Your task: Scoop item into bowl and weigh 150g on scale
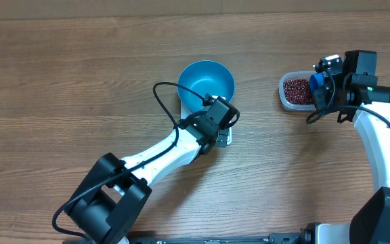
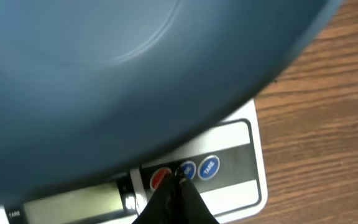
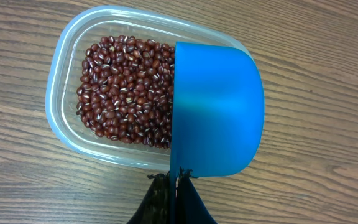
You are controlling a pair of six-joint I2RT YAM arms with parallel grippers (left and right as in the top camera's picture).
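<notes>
The blue bowl (image 1: 206, 83) stands on the white scale (image 1: 224, 140); its inside shows plain blue. My left gripper (image 1: 217, 129) is shut, and in the left wrist view its tips (image 2: 179, 177) rest on the scale's (image 2: 241, 186) button strip, between the red and blue buttons, under the bowl's (image 2: 135, 74) rim. My right gripper (image 3: 178, 179) is shut on the thin handle of a blue scoop (image 3: 216, 112). The scoop hangs over the right end of a clear tub (image 3: 61, 106) full of red-brown beans (image 3: 126, 90). From overhead, tub (image 1: 287, 100), beans (image 1: 295, 89), scoop (image 1: 315, 83) and right gripper (image 1: 321, 89) sit at right.
Bare wooden tabletop (image 1: 80, 74) surrounds everything. A black cable (image 1: 162, 102) loops up from the left arm beside the bowl. The tub and the bowl stand about a hand's width apart.
</notes>
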